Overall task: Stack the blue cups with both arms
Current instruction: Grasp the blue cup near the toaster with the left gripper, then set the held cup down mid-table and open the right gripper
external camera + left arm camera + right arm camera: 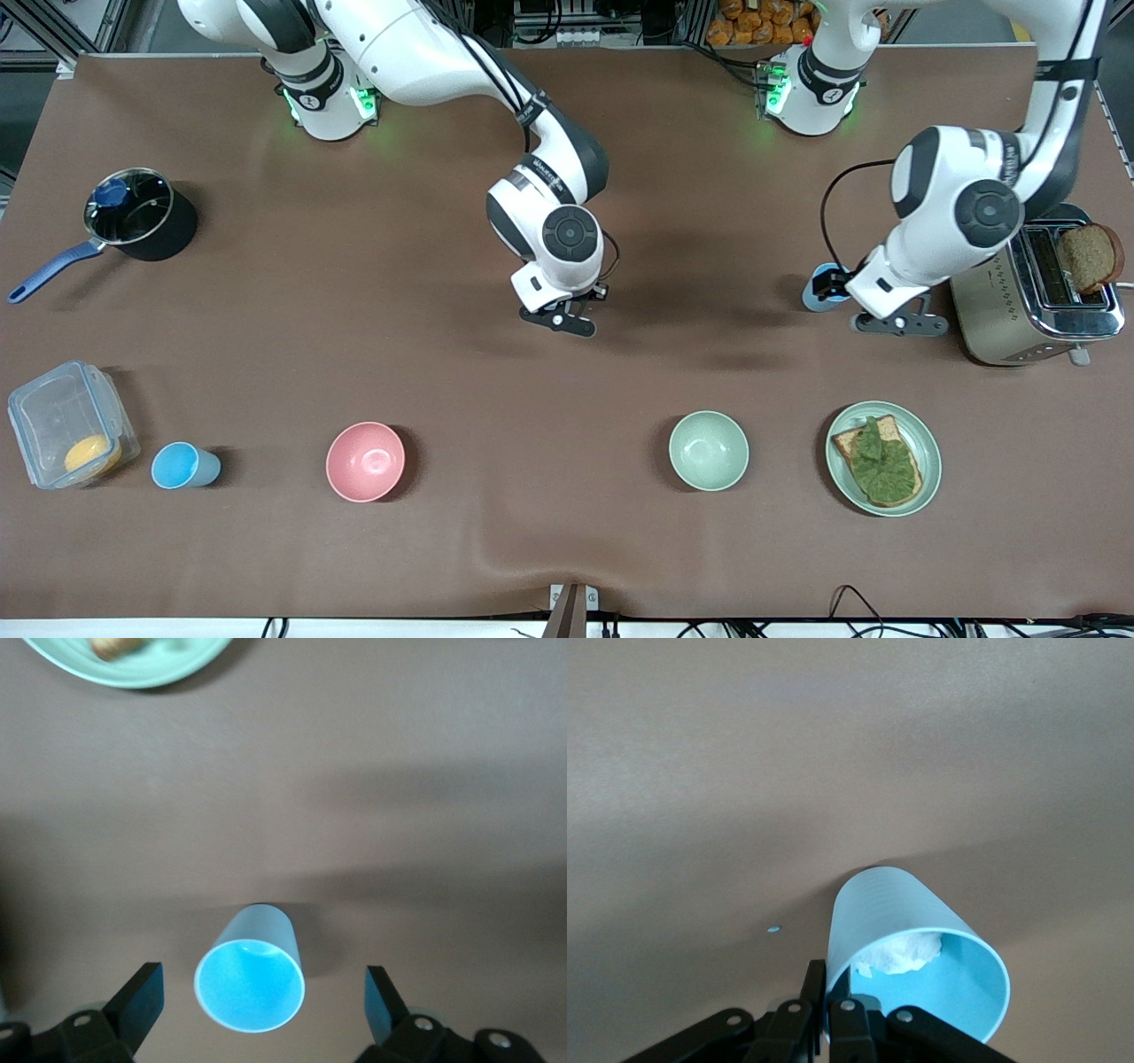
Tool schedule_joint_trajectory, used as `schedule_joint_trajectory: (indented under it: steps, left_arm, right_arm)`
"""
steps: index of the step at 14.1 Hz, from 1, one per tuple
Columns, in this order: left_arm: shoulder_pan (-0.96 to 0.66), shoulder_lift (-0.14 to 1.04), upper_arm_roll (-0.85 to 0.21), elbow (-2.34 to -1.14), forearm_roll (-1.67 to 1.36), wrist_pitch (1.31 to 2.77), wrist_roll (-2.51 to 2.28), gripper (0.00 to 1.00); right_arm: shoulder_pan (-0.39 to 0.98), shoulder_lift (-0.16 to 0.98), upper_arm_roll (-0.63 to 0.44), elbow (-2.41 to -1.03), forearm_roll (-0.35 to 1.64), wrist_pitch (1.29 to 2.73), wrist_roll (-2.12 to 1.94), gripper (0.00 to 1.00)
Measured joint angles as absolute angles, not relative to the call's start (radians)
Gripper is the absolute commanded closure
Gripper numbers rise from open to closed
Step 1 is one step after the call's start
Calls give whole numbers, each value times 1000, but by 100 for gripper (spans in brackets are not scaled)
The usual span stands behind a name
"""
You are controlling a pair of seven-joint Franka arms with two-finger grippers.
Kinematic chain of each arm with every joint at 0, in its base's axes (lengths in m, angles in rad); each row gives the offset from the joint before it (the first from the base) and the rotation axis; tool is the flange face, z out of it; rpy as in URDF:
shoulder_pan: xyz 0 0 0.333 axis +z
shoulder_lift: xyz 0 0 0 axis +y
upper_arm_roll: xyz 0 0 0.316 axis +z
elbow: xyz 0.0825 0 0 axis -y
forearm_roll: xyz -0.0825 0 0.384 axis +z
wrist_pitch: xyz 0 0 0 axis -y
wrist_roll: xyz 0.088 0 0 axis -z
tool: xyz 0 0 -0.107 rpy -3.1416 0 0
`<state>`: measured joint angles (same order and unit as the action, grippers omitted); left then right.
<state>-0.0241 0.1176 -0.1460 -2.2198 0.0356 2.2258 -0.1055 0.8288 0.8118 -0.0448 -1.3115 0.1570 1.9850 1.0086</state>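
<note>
Nothing is stacked yet; no blue cup sits inside another. My right claw is over the middle of the worktop. Its fingers are pinched shut on the rim of a tilted sky-blue plastic tumbler with something white inside. The front view does not show that tumbler, which is probably hidden under my wrist.

My left claw hangs spread wide at its own end of the worktop, beside the toaster. A pale blue plastic tumbler stands upright between its fingers, untouched by either. I judge that this grasp, the carry and the nesting are all left to do.

Counting:
- **Blue tumblers:** three, I think. The third is a blue tumbler standing upright, just beside a clear plastic box at the right arm's end.
- **Bowls:** two, a pink bowl and a pale-green bowl.
- **One each:** a green plate of toast, a steel toaster and a dark lidded saucepan.
</note>
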Motion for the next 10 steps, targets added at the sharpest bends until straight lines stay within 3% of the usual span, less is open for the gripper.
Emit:
schedule_joint_trajectory:
  steps: [2, 6, 9, 10]
  left_arm:
    - [-26, 118, -170, -2286, 36, 2304, -107, 0]
    - [-26, 119, -178, -2355, 36, 2368, -115, 0]
    - [-25, 120, -178, -2401, 36, 2411, -115, 0]
    - [-25, 121, -178, -2414, 36, 2425, -115, 13]
  right_arm:
    - [828, 813, -50, -1304, 157, 1985, 1050, 0]
    - [804, 795, -68, -1262, 154, 1915, 1051, 0]
    - [726, 695, -88, -1241, 149, 1774, 955, 0]
    - [690, 649, -93, -1243, 141, 1747, 930, 0]
